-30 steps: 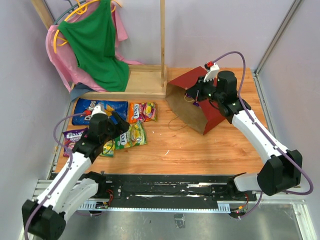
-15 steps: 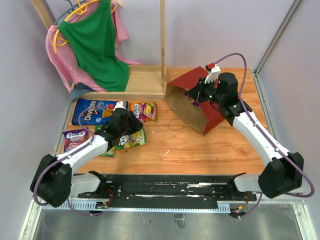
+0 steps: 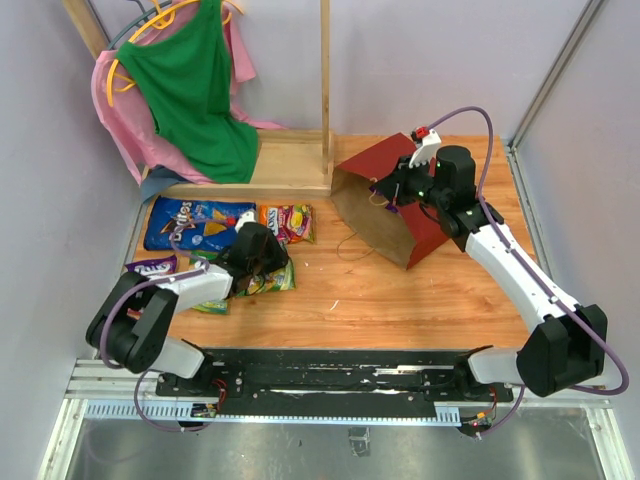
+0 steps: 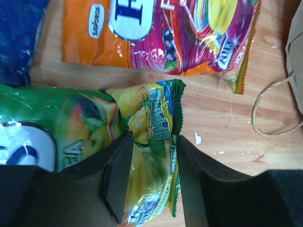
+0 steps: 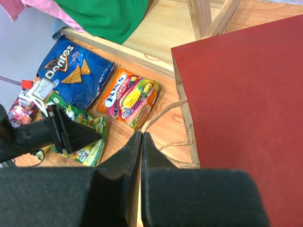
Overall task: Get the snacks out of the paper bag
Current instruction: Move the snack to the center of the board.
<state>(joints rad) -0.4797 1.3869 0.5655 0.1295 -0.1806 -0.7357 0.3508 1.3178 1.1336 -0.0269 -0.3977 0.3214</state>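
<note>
The dark red paper bag (image 3: 375,165) lies tilted at the back right, its brown mouth facing left. My right gripper (image 3: 390,192) is over the mouth, shut (image 5: 141,134) on a thin cord handle (image 5: 163,112) of the bag (image 5: 236,94). The snacks lie on the table at the left: a blue Doritos bag (image 3: 190,222), an orange packet (image 3: 285,222), a purple packet (image 3: 150,266) and a yellow-green packet (image 3: 275,280). My left gripper (image 3: 268,255) is low over them. Its jaws (image 4: 151,142) press both sides of the yellow-green packet (image 4: 151,118), which is bunched between them.
A wooden rack (image 3: 325,90) with green and pink clothes (image 3: 190,90) stands at the back left on a wooden base (image 3: 285,165). The bag's other cord handle (image 3: 352,245) trails on the table. A green packet (image 4: 47,123) lies beside the held one.
My left arm has moved slightly right and down onto the yellow-green packet, and its jaws have narrowed. The right arm and the bag have not moved.
</note>
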